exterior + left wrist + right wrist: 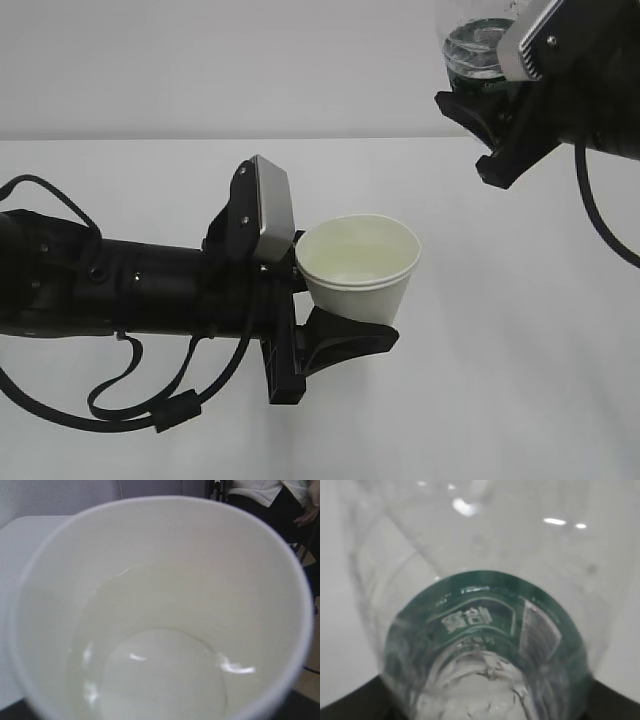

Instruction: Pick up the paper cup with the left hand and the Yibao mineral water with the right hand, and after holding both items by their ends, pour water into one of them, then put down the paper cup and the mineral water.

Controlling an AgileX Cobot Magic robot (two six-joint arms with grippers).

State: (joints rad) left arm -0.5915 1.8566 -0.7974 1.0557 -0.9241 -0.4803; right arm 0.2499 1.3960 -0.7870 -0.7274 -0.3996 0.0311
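Paper cup (358,268) sits upright in the left hand (335,330), clamped low on its wall, held above the white surface (520,350); wrist view shows clear water pooled in the bottom. Yibao mineral water (478,45) is up at top right, clamped in the right hand (500,125), well apart from the cup, partly out of frame. Looks like pouring is done or paused, w/ the set-down step next: both arms need to lower level, cup esp. kept upright, then release. Left arm lies nearly horizontal, reaching rightwards; right arm comes in from the upper right, angled down-left.
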